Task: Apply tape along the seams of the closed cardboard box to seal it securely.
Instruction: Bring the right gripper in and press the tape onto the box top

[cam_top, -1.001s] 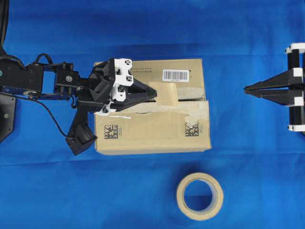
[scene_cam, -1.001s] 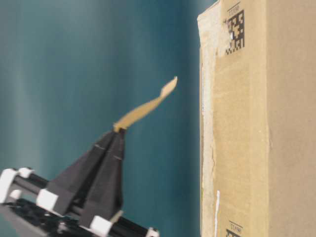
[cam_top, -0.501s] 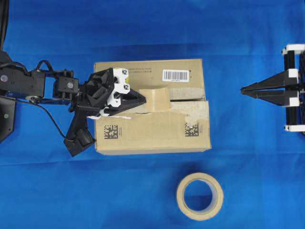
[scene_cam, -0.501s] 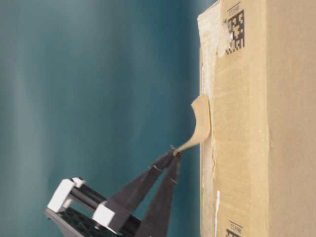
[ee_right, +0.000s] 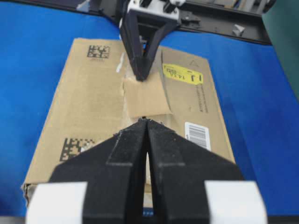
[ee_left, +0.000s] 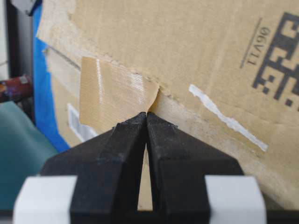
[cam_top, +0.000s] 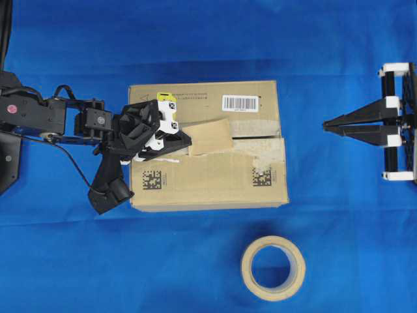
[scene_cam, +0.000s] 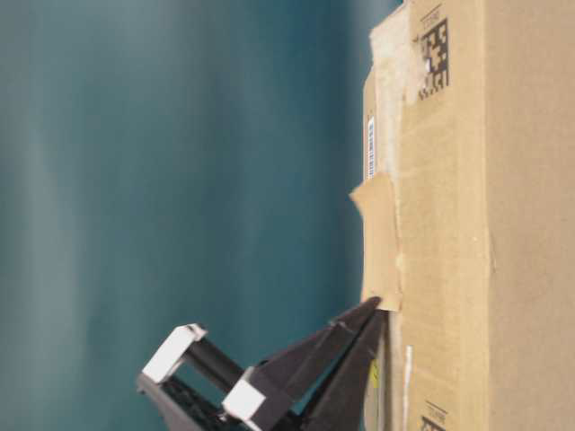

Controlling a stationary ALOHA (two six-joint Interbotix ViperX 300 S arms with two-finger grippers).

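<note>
The left gripper (cam_top: 186, 139), still pinching one corner, has lowered the tape (cam_top: 210, 135) flat across the seam (cam_top: 257, 137) just ahead of its tips, so the box (cam_top: 208, 179) now needs it pressed down.

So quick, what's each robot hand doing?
Left hand: closed, pinching the tape on the cardboard box.
Right hand: closed, holding nothing.

The tape (cam_top: 210, 135) lies on the box (cam_top: 208, 182) over its seam (cam_top: 257, 137); the roll (cam_top: 273, 268) lies below the box in the overhead view.
</note>
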